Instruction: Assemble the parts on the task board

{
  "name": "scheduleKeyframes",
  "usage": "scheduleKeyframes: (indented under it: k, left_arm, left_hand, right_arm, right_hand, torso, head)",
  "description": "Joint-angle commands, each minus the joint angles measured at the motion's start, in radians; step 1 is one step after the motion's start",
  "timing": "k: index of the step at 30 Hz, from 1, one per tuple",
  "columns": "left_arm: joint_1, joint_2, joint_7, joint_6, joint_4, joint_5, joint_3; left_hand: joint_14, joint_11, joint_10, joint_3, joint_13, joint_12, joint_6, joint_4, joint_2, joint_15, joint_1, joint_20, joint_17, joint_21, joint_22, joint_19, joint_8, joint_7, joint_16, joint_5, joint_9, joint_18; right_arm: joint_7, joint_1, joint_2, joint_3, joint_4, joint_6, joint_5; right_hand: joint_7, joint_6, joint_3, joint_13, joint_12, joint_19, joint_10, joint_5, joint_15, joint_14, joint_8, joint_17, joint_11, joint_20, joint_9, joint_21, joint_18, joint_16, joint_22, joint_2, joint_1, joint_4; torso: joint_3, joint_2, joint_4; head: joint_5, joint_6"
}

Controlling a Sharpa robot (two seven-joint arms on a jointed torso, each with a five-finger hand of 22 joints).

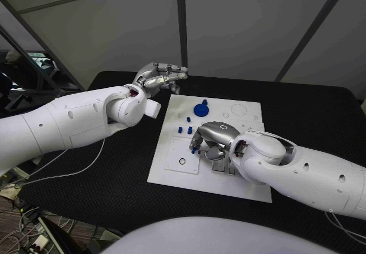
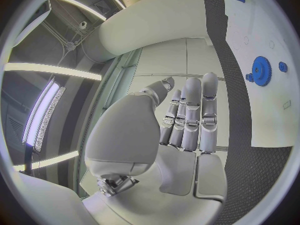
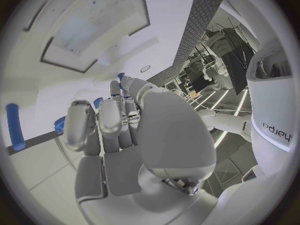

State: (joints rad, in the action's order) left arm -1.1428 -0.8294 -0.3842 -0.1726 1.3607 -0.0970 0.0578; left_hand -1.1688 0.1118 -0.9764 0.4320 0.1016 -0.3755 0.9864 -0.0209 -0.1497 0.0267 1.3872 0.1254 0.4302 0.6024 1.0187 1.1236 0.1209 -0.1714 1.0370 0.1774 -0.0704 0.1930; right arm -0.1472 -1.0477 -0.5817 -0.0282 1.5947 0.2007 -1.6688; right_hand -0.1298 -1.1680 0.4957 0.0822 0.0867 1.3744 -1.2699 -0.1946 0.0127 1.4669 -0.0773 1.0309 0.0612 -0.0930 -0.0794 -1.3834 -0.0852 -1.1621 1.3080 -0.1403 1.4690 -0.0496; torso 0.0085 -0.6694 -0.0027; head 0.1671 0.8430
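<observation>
The white task board (image 1: 245, 182) lies in the middle of the black table. A blue gear (image 1: 201, 109) stands on its far part, with small blue pegs (image 1: 188, 119) just nearer; the gear (image 2: 260, 70) also shows in the left wrist view. My right hand (image 1: 210, 138) is bent down over the board's centre, and its thumb and a finger pinch a small blue part (image 3: 120, 76) against the board. A blue bit (image 1: 195, 150) peeks out under those fingers. My left hand (image 1: 158, 75) hangs raised beyond the board's far left corner, fingers (image 2: 190, 117) curled together, holding nothing.
A recessed square plate with a round hole (image 1: 183, 160) sits on the board's near left. A blue peg (image 3: 14, 126) lies on the board beside the right hand. Black table (image 1: 305, 111) surrounds the board on all sides.
</observation>
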Motion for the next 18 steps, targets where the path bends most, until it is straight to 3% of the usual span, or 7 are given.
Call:
scheduleKeyframes:
  k: [1,5,9,14,18]
  left_arm:
    - [-0.002,0.002,-0.005,0.015,0.0,0.004,0.001]
    - [-0.002,0.003,-0.004,0.016,-0.001,0.004,0.001]
    - [-0.002,0.004,-0.004,0.018,-0.001,0.004,0.001]
    - [-0.002,0.004,-0.003,0.018,-0.002,0.004,0.001]
    - [-0.002,0.004,-0.003,0.019,-0.002,0.004,0.001]
  left_hand:
    - [0.009,0.0,0.006,-0.003,-0.001,-0.006,-0.001,-0.001,0.004,0.001,-0.005,0.0,-0.002,-0.002,-0.001,-0.01,0.003,-0.004,-0.007,0.006,0.001,-0.01]
    - [0.009,0.0,0.006,-0.003,-0.001,-0.006,-0.001,-0.001,0.004,0.001,-0.005,0.0,-0.002,-0.002,-0.001,-0.01,0.003,-0.004,-0.007,0.006,0.001,-0.01]
    - [0.009,0.0,0.006,-0.003,-0.001,-0.006,-0.001,-0.001,0.004,0.001,-0.005,0.0,-0.002,-0.002,-0.001,-0.01,0.003,-0.004,-0.007,0.006,0.001,-0.01]
    - [0.009,0.0,0.006,-0.003,-0.001,-0.006,-0.001,-0.001,0.004,0.001,-0.005,0.0,-0.002,-0.002,-0.001,-0.01,0.003,-0.004,-0.007,0.006,0.001,-0.01]
    - [0.009,0.0,0.006,-0.003,-0.001,-0.006,-0.001,-0.001,0.004,0.001,-0.005,0.0,-0.002,-0.002,-0.001,-0.01,0.003,-0.004,-0.007,0.006,0.001,-0.01]
  right_arm:
    - [-0.007,0.0,0.004,-0.001,-0.001,-0.022,-0.013]
    - [-0.014,0.002,0.01,-0.002,-0.003,-0.028,-0.022]
    - [-0.022,0.004,0.013,-0.014,0.0,-0.03,-0.029]
    - [-0.026,0.004,0.015,-0.02,0.0,-0.033,-0.032]
    - [-0.03,0.005,0.014,-0.022,0.0,-0.023,-0.033]
  right_hand:
    - [-0.008,-0.001,0.0,0.001,-0.002,0.006,0.002,-0.004,0.004,0.028,-0.003,0.001,0.004,0.002,-0.001,-0.006,0.019,-0.007,0.002,0.002,-0.006,0.005]
    - [-0.009,-0.001,-0.001,0.001,-0.003,0.005,0.003,-0.004,0.004,0.028,-0.003,0.002,0.005,0.002,-0.001,-0.006,0.019,-0.008,0.002,0.003,-0.008,0.005]
    - [-0.009,0.0,-0.003,0.002,-0.003,0.005,0.004,-0.003,0.003,0.027,-0.002,0.002,0.005,0.001,-0.001,-0.006,0.019,-0.009,0.002,0.003,-0.012,0.005]
    - [-0.01,0.005,-0.009,0.001,-0.007,0.002,0.01,-0.005,0.002,0.025,0.001,-0.004,0.006,0.0,0.0,-0.005,0.018,-0.008,0.001,-0.001,-0.023,0.005]
    - [-0.017,0.027,-0.02,-0.009,-0.025,-0.01,0.051,-0.024,-0.007,0.021,0.011,-0.015,0.017,-0.006,0.005,0.004,0.015,-0.004,-0.011,-0.013,-0.05,-0.002]
  torso:
    - [0.0001,0.0,-0.0006]
    - [0.0,0.0,-0.0008]
    - [-0.0001,0.0,-0.0006]
    - [-0.0002,0.0,-0.0001]
    - [-0.0002,0.001,-0.0009]
  head:
    - [0.0,0.001]
    - [-0.001,0.001]
    - [-0.001,0.002]
    - [-0.001,0.003]
    - [0.0,0.004]
